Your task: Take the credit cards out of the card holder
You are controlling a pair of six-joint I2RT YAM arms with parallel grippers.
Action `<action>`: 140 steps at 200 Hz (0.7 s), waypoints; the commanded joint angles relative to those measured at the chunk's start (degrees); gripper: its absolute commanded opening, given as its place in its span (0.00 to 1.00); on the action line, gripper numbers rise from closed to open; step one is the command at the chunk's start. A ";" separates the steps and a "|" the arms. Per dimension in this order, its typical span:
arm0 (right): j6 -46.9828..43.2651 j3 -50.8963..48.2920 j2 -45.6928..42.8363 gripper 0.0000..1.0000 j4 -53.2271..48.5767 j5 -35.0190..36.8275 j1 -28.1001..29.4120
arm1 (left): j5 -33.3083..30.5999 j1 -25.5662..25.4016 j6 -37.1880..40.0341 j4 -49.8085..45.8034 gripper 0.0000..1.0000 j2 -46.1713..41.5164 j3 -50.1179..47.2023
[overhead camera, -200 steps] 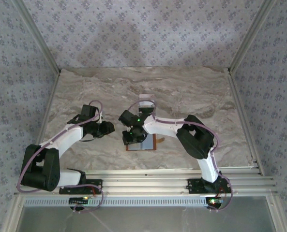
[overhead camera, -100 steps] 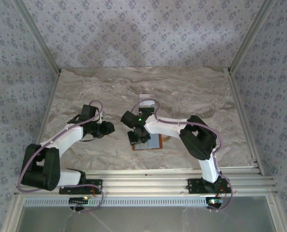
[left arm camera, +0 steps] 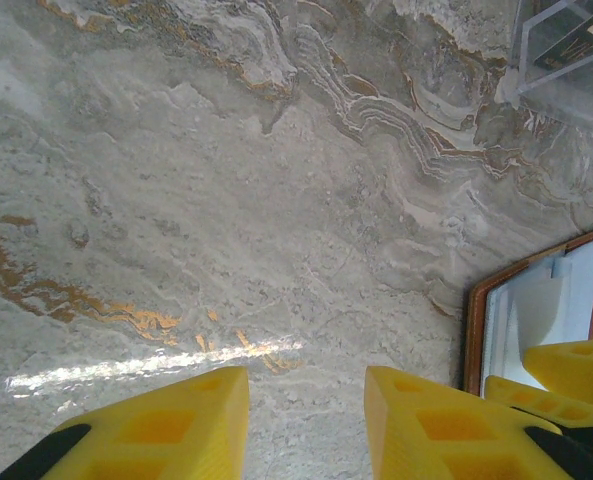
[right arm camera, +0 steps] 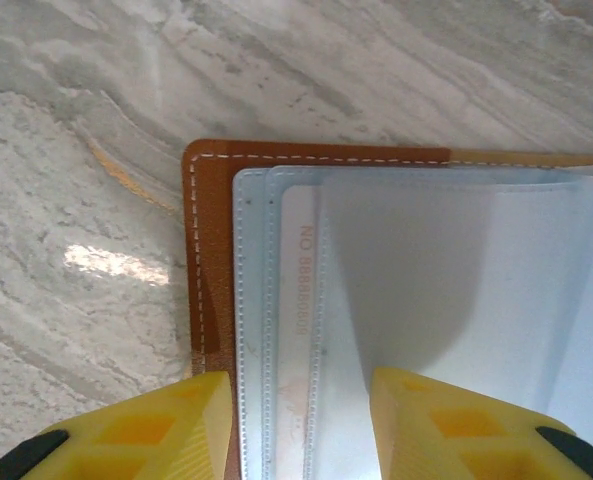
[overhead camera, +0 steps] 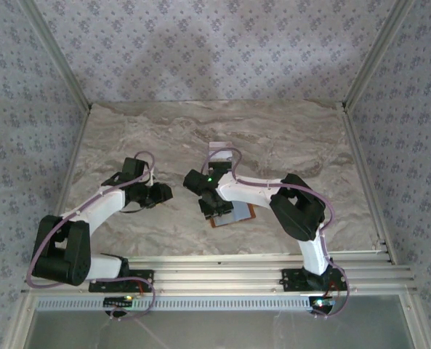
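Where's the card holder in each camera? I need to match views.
Top external: card holder mid-frame, under the right gripper.
Left wrist: card holder at right edge, lower half.
Right wrist: card holder spans centre to right edge.
Shared landmark: right gripper's yellow fingers over it.

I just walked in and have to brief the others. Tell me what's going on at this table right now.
The right gripper hangs over the open card holder, which lies flat on the marble table. Its jaws stand apart above the clear sleeves. A whitish card sits tucked in a sleeve, not yet pulled out. The left gripper is open over bare table beside the holder, holding nothing.
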 commanded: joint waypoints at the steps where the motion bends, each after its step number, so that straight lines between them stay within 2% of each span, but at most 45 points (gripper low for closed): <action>1: 1.36 0.63 -2.71 0.44 -1.62 1.32 0.24 | 1.11 0.55 0.64 0.10 0.36 0.41 0.77; 50: 0.24 -0.45 -4.02 0.45 -1.83 1.84 -1.16 | 1.30 0.47 0.46 0.01 0.36 0.15 0.79; 140: -1.68 -4.08 -0.74 0.46 0.45 -2.63 -3.70 | 1.55 -2.38 -1.63 1.63 0.37 0.93 1.15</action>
